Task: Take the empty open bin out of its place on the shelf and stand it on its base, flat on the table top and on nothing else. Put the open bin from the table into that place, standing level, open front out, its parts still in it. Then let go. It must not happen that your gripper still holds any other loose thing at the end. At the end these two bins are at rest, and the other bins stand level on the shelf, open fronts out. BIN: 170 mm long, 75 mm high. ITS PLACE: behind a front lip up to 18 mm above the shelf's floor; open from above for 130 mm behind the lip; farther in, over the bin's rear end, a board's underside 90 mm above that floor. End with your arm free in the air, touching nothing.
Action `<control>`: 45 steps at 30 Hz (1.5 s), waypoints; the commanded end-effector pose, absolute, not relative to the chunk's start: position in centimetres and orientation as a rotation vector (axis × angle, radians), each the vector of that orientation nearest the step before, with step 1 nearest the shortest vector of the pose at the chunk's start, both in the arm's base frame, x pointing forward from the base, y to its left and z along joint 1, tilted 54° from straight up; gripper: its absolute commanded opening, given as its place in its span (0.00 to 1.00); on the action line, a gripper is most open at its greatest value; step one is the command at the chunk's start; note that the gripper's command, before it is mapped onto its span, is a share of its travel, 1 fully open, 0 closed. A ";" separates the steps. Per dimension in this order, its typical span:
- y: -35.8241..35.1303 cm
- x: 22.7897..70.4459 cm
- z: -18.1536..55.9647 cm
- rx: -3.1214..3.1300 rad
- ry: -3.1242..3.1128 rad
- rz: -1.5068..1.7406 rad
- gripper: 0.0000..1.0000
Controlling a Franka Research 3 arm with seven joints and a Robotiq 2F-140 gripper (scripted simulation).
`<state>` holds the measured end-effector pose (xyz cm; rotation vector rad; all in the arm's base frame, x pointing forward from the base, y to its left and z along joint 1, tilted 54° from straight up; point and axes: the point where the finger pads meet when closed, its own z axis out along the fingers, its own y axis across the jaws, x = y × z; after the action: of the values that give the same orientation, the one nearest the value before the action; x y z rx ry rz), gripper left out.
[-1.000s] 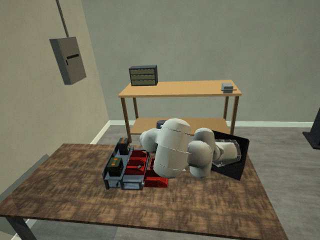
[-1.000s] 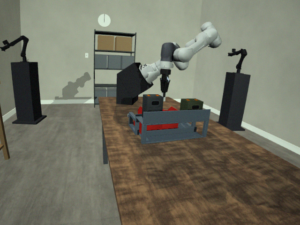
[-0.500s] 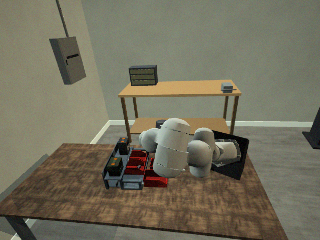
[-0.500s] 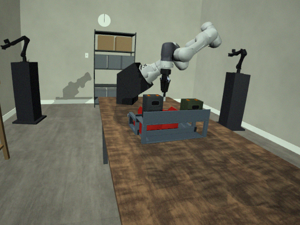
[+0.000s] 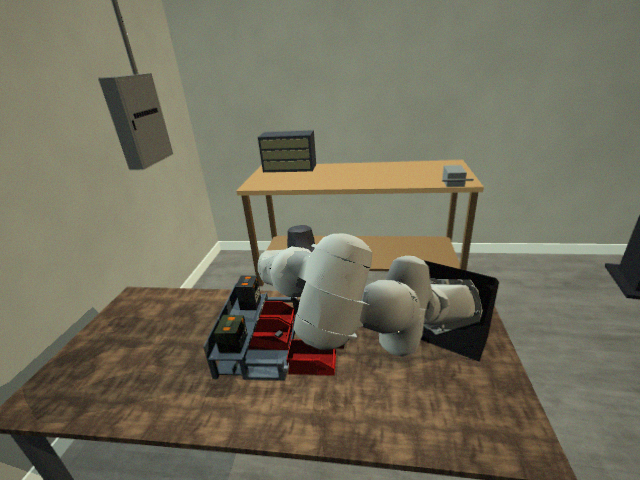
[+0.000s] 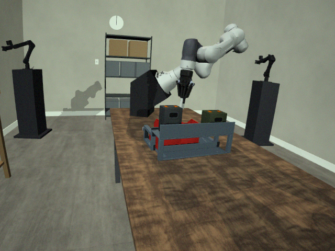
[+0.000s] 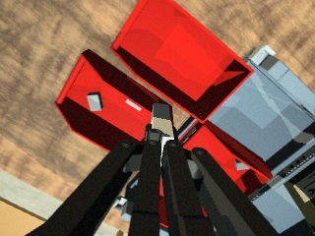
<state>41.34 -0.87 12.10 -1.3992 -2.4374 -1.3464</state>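
Observation:
In the wrist view the empty red bin [image 7: 182, 59] stands on the wood in front of the grey shelf [image 7: 266, 113], whose slot behind it is bare. It also shows in the top view [image 5: 311, 359]. Beside it a red bin with grey parts [image 7: 105, 105] also stands on the table. Another red bin with a part [image 7: 231, 159] sits in the shelf. My gripper [image 7: 158, 115] is shut on nothing, its tips above the rear end of the bin with parts. It hangs above the bins on the shelf's far side in the exterior view [image 6: 183, 103].
A black box [image 6: 170, 114] and a green box [image 6: 213, 115] stand on the shelf's top board. The arm's black base [image 6: 146, 94] is at the table's end. My arm hides part of the bins in the top view.

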 end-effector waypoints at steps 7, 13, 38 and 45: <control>-1.6 41.6 12.1 -0.878 -2.845 -1.427 0.15; -1.6 41.6 12.1 -0.671 -2.960 -1.437 0.15; -1.6 41.6 12.1 0.080 -3.232 -1.485 0.15; -1.5 41.6 12.1 0.080 -3.232 -1.485 0.15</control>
<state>41.54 -1.54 11.99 -0.0514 -3.1914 -1.4711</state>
